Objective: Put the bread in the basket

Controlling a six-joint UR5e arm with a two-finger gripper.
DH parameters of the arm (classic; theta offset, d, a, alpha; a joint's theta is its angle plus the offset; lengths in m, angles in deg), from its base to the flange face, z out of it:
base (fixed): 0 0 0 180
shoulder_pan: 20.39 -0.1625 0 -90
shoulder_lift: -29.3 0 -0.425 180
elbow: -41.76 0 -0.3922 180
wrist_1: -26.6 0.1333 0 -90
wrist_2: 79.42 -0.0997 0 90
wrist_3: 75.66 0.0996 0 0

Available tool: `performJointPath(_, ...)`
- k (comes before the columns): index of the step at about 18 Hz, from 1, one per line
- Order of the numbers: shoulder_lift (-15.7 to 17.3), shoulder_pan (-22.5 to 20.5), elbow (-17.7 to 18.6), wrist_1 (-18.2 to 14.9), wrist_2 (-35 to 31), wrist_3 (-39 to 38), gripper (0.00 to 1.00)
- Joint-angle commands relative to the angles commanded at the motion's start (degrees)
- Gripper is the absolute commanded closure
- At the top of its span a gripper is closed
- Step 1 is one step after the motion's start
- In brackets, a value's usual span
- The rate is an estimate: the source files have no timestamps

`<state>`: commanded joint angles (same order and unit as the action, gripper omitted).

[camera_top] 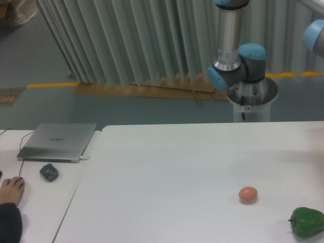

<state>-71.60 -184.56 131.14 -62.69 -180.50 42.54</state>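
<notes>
Neither the bread nor the basket shows anywhere in this view, and the gripper is out of frame too, so I can't tell how its jaws stand; only the arm's base [251, 93] and a joint at top right [315, 35] are visible, behind the far edge of the white table [167, 177]. On the table there's just a pinkish-tan egg-like ball [248, 194] and a green pepper [307, 221], near each other by the front-right corner, the pepper nearly at the frame's right edge. The table's middle and left are open room for moving; a separate desk at left holds a closed laptop [58, 142], a dark mouse [49, 172] and a person's hand [11, 189], well outside the work area.
</notes>
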Motion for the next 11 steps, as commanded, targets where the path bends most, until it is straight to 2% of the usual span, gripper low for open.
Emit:
performJointPath(9,-0.8,-3.4,-2.1,-0.1,2.5,9.1,0.76)
performJointPath(11,-0.8,-3.5,-1.9,-0.1,2.8,9.2,0.72)
